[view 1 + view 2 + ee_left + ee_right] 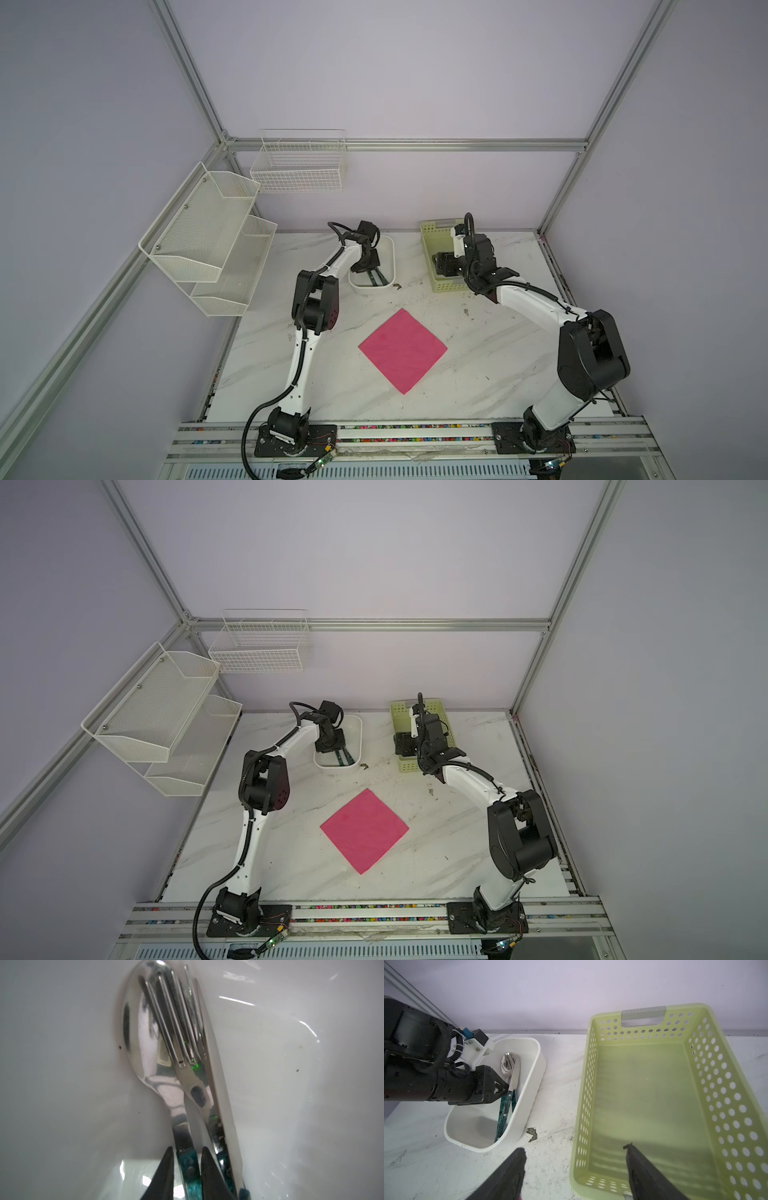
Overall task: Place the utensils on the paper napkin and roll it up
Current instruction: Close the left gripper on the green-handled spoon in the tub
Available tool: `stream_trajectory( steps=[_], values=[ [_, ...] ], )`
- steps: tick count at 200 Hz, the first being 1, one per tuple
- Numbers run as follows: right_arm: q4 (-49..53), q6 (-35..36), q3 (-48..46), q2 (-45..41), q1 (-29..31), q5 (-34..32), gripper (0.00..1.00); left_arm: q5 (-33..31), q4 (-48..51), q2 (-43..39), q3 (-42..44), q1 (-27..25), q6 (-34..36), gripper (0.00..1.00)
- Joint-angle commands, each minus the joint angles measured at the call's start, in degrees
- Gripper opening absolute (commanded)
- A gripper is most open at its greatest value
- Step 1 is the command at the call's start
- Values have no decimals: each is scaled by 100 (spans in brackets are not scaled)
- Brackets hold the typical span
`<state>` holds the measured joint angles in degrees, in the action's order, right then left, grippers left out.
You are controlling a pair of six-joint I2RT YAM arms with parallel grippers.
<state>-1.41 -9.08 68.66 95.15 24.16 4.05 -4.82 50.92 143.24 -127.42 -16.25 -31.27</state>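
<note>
Utensils (pixel 178 1076): in white tub (pixel 529 1076), spoon (pixel 145 1043) handle between narrowed left end effector (pixel 187 1148); grip unclear. Right end effector (pixel 574 1147) wide, empty.

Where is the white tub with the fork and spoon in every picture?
Both top views: the white tub sits at the back, left of the green basket.
Left wrist: its white inside fills the picture.
Right wrist: beside the green basket, with the left gripper reaching into it.
Shared landmark: the teal-handled utensils lying in it.
</note>
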Motion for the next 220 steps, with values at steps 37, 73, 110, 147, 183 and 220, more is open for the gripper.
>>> stream_trajectory(
  steps=[37,73,110,147,183,220],
  values=[
    [140,47,66,-221,66,-54,78,-64,410,406,-499,105,309,25],
    [143,48,65,-238,73,-71,78,-128,507,433,-574,122,391,19],
    [149,63,64,-240,76,-102,78,-278,532,313,-687,157,587,14],
    [130,54,33,-252,89,-110,78,-452,542,93,-817,175,811,11],
    [99,33,25,-234,91,-112,78,-502,577,-147,-910,175,928,10],
    [103,20,58,-215,98,-102,78,-500,601,-339,-963,175,997,8]
  ],
)
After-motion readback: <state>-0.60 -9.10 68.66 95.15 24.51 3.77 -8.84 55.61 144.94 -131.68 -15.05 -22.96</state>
